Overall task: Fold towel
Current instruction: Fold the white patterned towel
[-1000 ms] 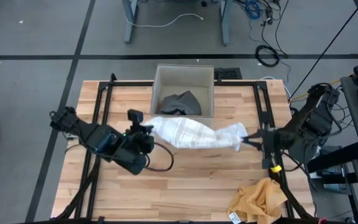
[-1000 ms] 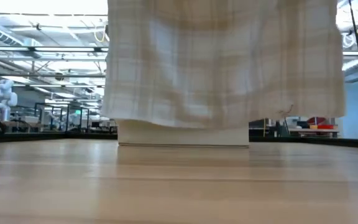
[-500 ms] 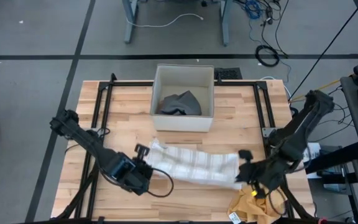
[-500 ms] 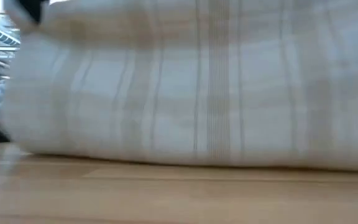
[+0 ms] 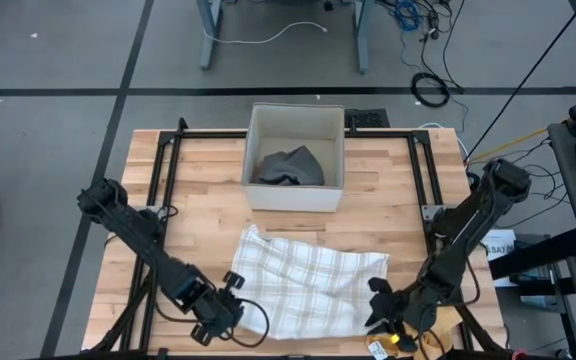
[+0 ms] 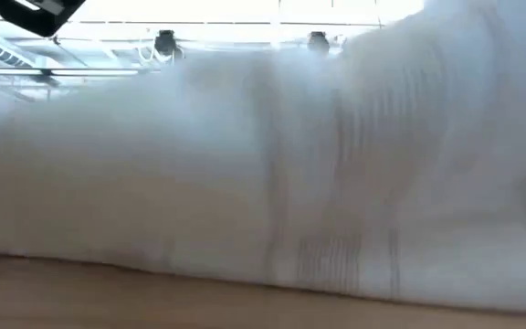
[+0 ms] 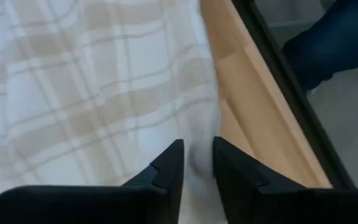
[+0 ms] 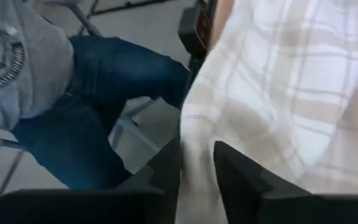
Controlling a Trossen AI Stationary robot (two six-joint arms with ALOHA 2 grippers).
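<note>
towel: the plaid towel (image 5: pixel 303 285) is lying spread out on the wooden surface (image 5: pixel 198 185), in the near half, its near edge at the front rim. Mostly flat, but with some ripples, so it's not squared up yet.

left end effector: the left end effector (image 5: pixel 230 310) sits at the towel's near-left corner. In its wrist view the fingers (image 7: pixel 166 171) stand slightly apart with the cloth edge running between them. Looks like it's letting go rather than pinching, though I can't say for sure the cloth is free.

right end effector: the right end effector (image 5: pixel 383 305) is at the near-right corner, same deal. Small gap, with the towel hem hanging between the fingers (image 8: pixel 235 168).

step in hand: my read is it's the lay-flat before the first fold.

how to do it well: I'd open both sides fully and lift straight up so neither corner drags. Then smooth the wrinkles before regrasping, otherwise the fold comes out crooked.

other stuff: box (image 5: pixel 295 158) with a dark cloth (image 5: pixel 290 166) behind the towel, tan rag (image 5: pixel 448 322) just right of it, person in jeans (image 8: pixel 98 112) beyond the front edge.
</note>
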